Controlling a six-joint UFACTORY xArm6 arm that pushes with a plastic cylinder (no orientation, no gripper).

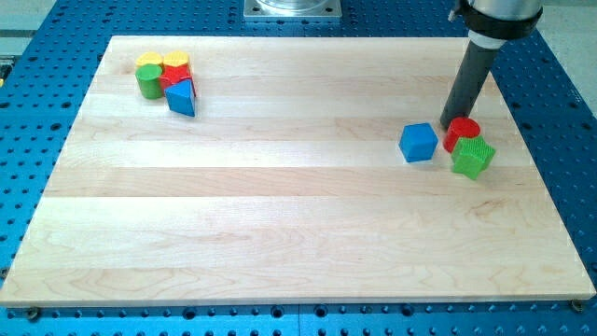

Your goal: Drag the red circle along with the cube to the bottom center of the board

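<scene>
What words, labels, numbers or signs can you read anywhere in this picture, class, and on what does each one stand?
None can be read: the wooden board, the blue cube, the red circle, the other blocks and the blue table bear no writing.

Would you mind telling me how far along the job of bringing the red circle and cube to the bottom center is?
Nothing looks done yet: the red circle and blue cube sit near the view's right edge. In hand: my tip touches the red circle's upper-left side, beside the green block. Left: pushing both to the board's bottom center.
</scene>
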